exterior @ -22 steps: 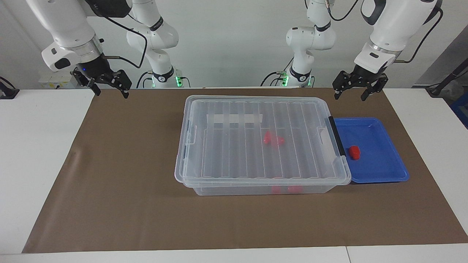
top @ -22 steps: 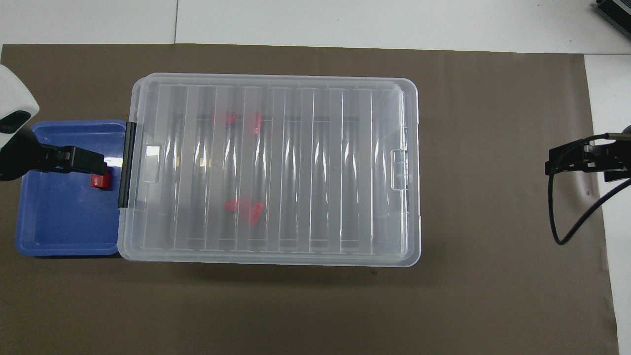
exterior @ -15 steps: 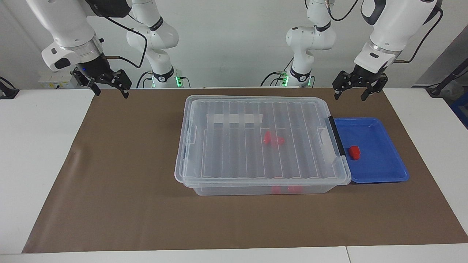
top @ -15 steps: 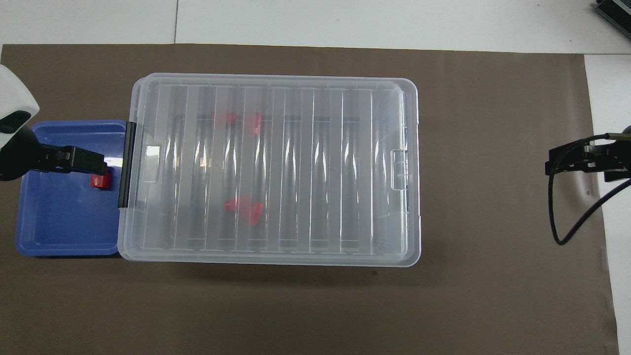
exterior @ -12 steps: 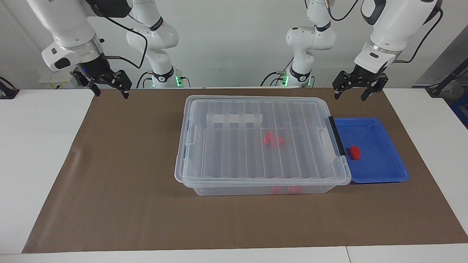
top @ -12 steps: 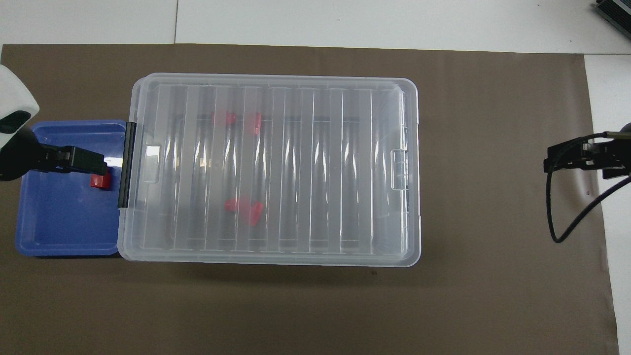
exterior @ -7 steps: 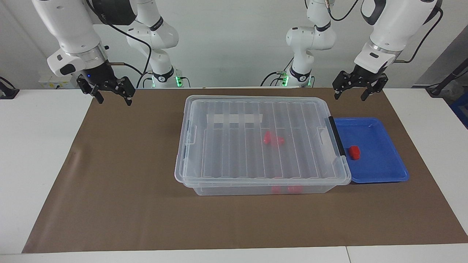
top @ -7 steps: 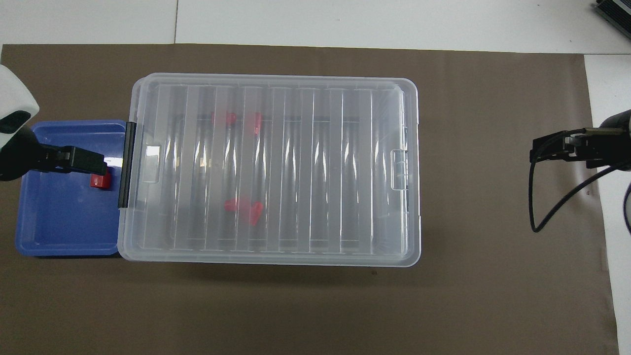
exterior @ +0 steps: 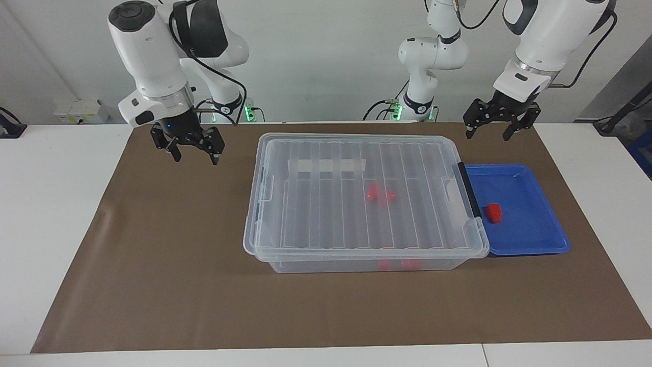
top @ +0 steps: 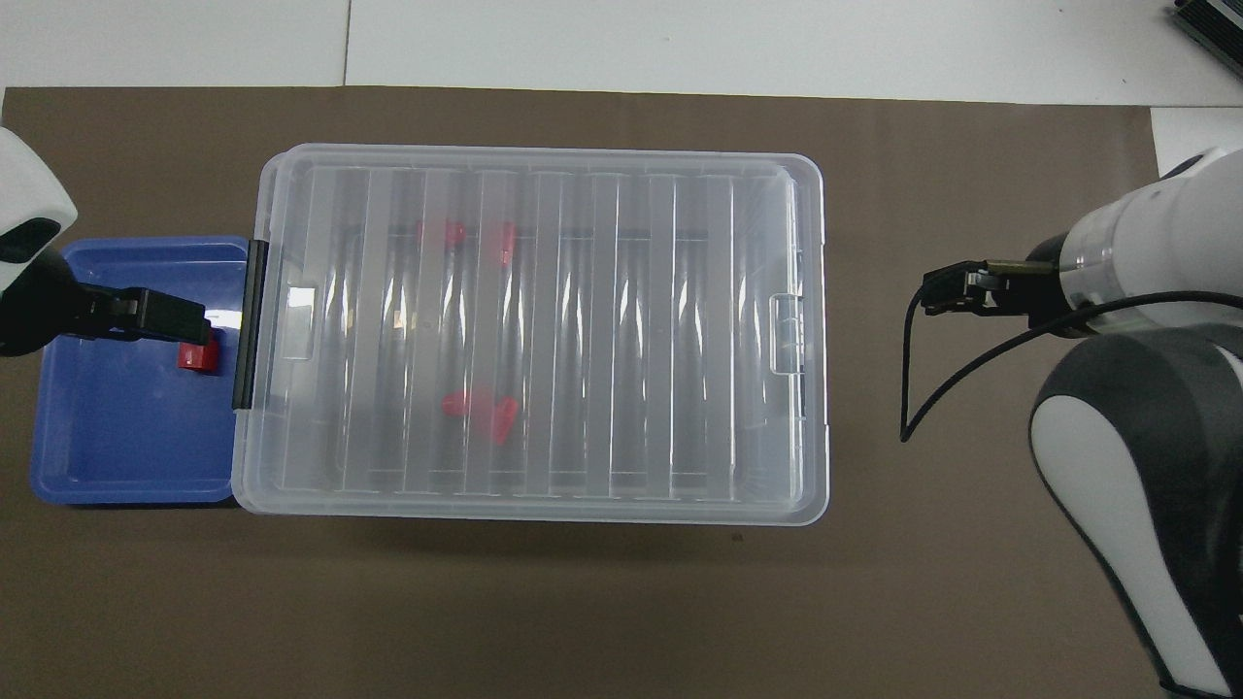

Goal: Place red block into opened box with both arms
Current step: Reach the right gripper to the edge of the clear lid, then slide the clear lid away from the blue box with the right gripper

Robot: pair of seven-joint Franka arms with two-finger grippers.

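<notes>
Bench with a brown mat, and the box sits mid-mat with its lid still on and a few red bits inside. In the facing view, the blue tray butts against the box at its 3 o'clock. The right end effector hangs over the mat at the box's 9 o'clock, wide open and empty. The left end effector is over the tray, also spread and holding nothing. The block lies in the tray, close to the box's black latch. I'd get the lid off first, lifting evenly, then drop straight onto the block's flat sides, clear of the latch.
</notes>
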